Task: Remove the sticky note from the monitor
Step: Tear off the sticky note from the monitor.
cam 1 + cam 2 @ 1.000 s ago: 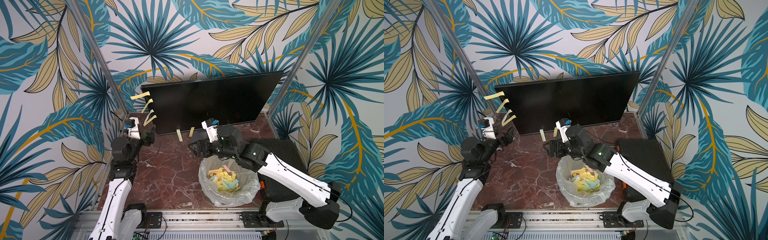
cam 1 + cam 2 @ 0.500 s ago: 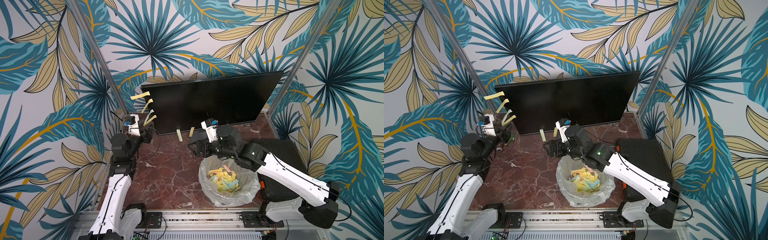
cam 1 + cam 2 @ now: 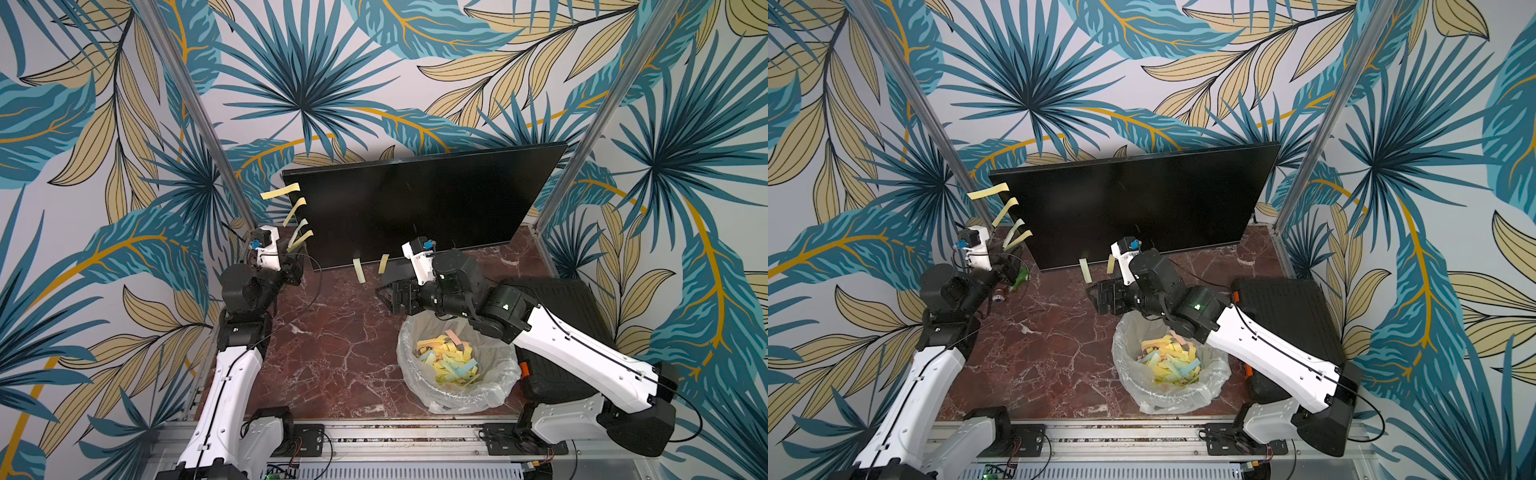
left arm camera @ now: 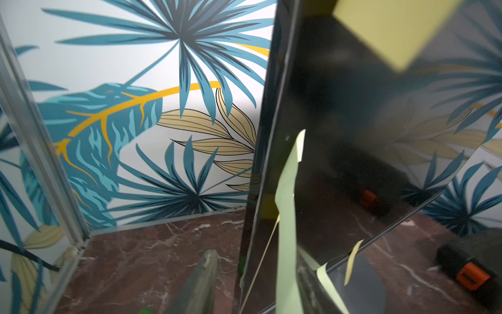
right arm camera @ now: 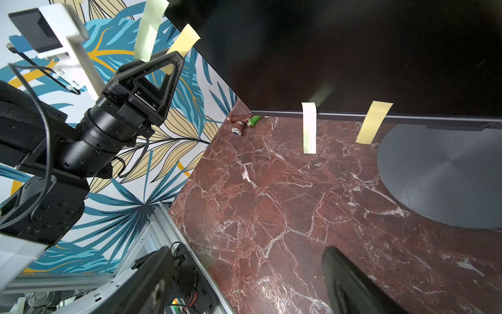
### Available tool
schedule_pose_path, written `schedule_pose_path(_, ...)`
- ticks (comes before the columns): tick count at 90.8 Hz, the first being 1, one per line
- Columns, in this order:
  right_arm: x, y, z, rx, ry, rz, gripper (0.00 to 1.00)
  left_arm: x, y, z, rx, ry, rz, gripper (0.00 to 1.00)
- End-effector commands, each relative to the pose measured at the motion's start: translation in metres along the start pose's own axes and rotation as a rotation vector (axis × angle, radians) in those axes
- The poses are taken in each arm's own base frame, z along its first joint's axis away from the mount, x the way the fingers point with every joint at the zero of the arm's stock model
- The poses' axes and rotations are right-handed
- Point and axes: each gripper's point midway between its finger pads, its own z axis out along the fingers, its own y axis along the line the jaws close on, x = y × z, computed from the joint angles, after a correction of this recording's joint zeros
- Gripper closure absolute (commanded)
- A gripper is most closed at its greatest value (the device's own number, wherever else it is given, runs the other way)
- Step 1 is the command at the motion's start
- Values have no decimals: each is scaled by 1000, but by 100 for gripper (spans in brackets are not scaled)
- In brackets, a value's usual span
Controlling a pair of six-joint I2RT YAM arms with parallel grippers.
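Observation:
The black monitor (image 3: pixel 424 208) stands at the back on its grey disc foot (image 5: pixel 440 176). Several pale yellow sticky notes curl off its left edge, the top one (image 3: pixel 280 191) highest and the lowest pair (image 3: pixel 300 240) just above my left gripper (image 3: pixel 300 257). Two more notes (image 5: pixel 309 127) (image 5: pixel 373 122) hang from the bottom bezel. In the left wrist view the left gripper (image 4: pixel 258 271) is half closed, with its jaws still apart. A pale green note strip (image 4: pixel 288 217) and the monitor's edge lie between its fingers (image 4: pixel 207 271). My right gripper (image 3: pixel 386 291) hovers open and empty in front of the foot.
A bin with a clear liner (image 3: pixel 405 349), full of coloured notes, stands at the front right under my right arm. A black ribbed box (image 3: pixel 557 299) lies at the right. Small green and copper objects (image 5: pixel 244 126) sit by the monitor's lower left corner. Metal posts (image 3: pixel 195 112) flank the workspace.
My left gripper has moved closer to the lowest notes on the monitor's left edge, and its jaws have narrowed. The right arm has stayed put.

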Motion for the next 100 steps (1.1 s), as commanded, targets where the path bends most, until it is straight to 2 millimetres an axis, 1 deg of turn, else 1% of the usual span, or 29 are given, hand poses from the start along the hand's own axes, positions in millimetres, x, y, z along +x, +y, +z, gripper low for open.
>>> schedule_pose_path(1,-1,0,1,9,-3,-16,11,-1,1,-3,-6,-4,-1,48)
schedule_pose_path(10,-1,1,0,10,-4,-18,11,1,2,-3,-8,-3,-3,51)
schedule_pose_path(24,-1,0,0,12,-5,-17,11,3,1,-3,-3,1,-4,59)
schedule_pose_path(38,-1,0,0,14,-7,-16,11,4,1,-2,1,1,-7,64)
schedule_pose_path(79,0,-1,-1,17,-5,-17,11,12,1,-6,-4,6,-17,65)
schedule_pose_path(100,1,-3,-1,22,-1,-17,11,11,1,-6,-7,1,-16,72)
